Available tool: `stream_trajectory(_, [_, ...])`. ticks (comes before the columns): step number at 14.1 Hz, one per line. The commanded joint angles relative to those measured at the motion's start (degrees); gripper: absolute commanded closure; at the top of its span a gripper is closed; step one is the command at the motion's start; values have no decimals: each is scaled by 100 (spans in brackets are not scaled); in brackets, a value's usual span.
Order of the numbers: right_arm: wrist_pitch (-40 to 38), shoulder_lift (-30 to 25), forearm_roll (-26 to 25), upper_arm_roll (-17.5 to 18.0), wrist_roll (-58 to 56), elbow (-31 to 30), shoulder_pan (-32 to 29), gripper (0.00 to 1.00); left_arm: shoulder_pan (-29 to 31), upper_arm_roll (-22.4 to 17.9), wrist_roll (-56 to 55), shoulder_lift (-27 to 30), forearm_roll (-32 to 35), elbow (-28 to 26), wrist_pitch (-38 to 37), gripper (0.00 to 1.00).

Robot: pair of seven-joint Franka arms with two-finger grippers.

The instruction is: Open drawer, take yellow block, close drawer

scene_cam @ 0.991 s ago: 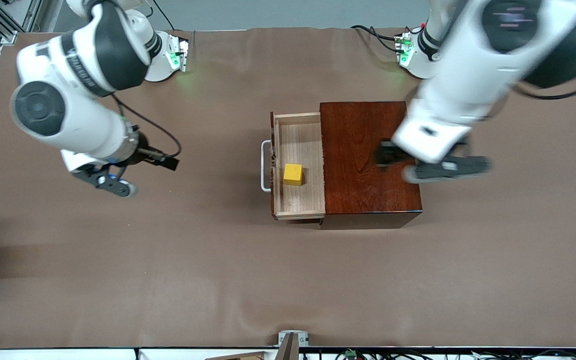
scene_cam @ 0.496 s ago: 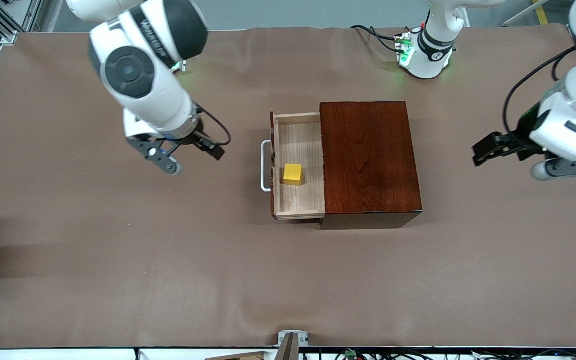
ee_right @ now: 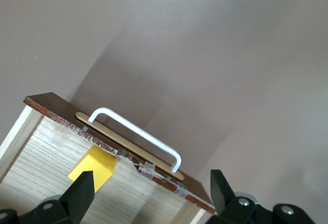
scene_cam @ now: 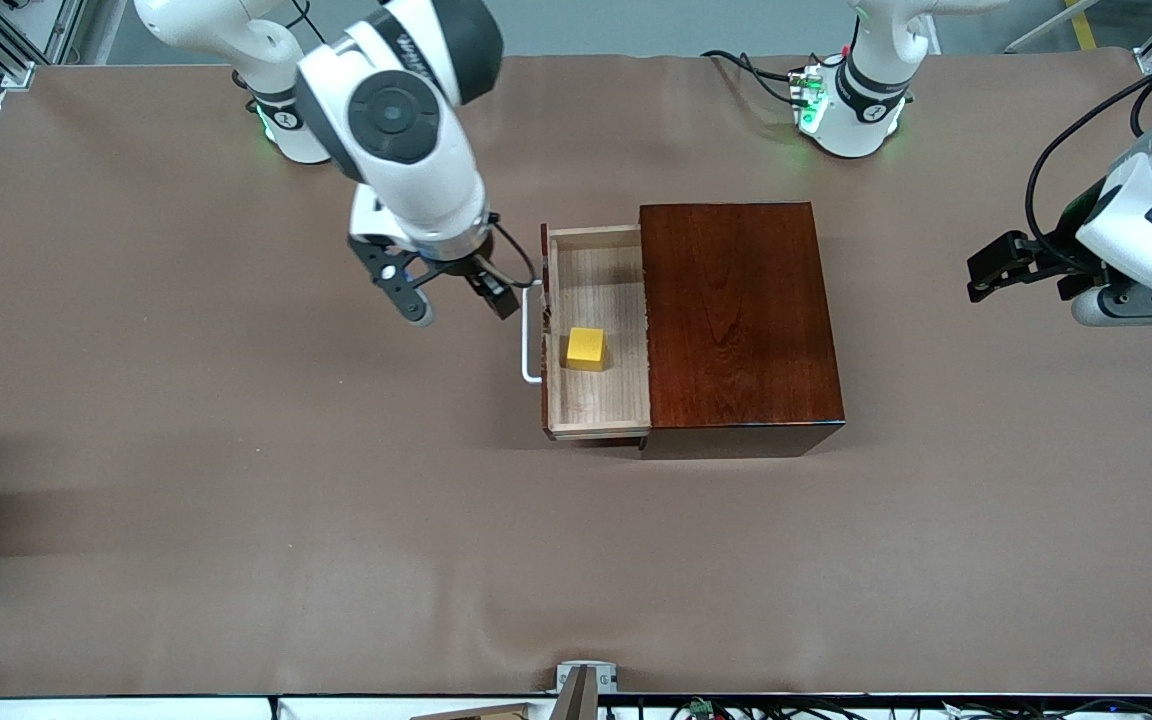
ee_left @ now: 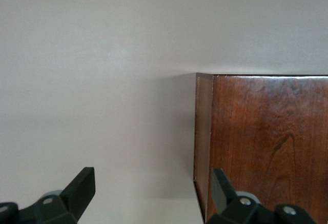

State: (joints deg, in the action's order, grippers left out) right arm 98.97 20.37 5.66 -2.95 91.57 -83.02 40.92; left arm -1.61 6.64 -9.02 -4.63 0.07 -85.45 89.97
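1. The drawer [scene_cam: 596, 335] stands pulled out of the dark wooden box [scene_cam: 736, 315] near the table's [scene_cam: 236, 500] middle, its white handle [scene_cam: 530, 332] toward the right arm's end.
2. The yellow block [scene_cam: 585, 349] lies inside the drawer, beside its front wall.
3. The right hand [scene_cam: 451, 298], fingers wide and empty, hangs just beside the handle.
4. The left hand [scene_cam: 1036, 280], spread wide and empty, hovers by the table's edge at the left arm's end.

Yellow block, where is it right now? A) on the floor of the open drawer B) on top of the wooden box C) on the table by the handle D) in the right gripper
A: the yellow block sits on the pale floor of the pulled-out drawer, with no gripper touching it.
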Motion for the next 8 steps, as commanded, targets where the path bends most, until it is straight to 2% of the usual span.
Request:
stream_trajectory(1, [401, 378, 49, -65, 614, 154, 135, 0, 56, 21, 120, 129, -69, -174, 109, 0])
stream_trajectory(4, [1578, 887, 49, -56, 1326, 364, 153, 0, 47, 21, 111, 103, -42, -157, 118, 0])
stream_trajectory(8, [1705, 1793, 207, -56, 2116, 1400, 162, 0, 21, 30, 93, 50, -7, -104, 144, 0])
